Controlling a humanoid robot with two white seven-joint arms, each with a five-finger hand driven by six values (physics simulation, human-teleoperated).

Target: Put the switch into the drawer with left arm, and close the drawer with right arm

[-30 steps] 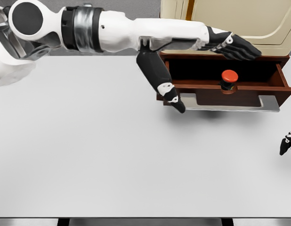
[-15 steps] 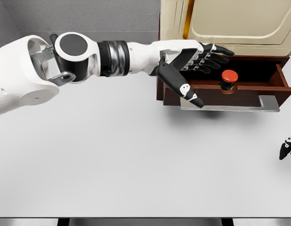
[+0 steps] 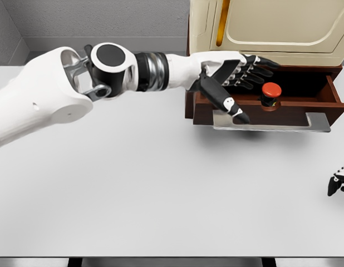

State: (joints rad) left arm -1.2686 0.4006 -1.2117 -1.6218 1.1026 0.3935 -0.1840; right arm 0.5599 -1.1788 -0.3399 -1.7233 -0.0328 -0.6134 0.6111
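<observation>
The red-topped switch (image 3: 271, 93) stands upright inside the open brown drawer (image 3: 319, 103), near its front wall and right of the left hand (image 3: 239, 78). That hand hovers over the drawer's left end, fingers spread and holding nothing, thumb pointing down toward the grey handle (image 3: 283, 127). At the white table's (image 3: 133, 183) right edge, only the right hand's (image 3: 339, 181) dark fingertips show; its grip cannot be told.

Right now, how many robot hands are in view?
2: the left robot hand hangs open over the open brown wooden drawer; the right robot hand shows partly at the right edge.
</observation>
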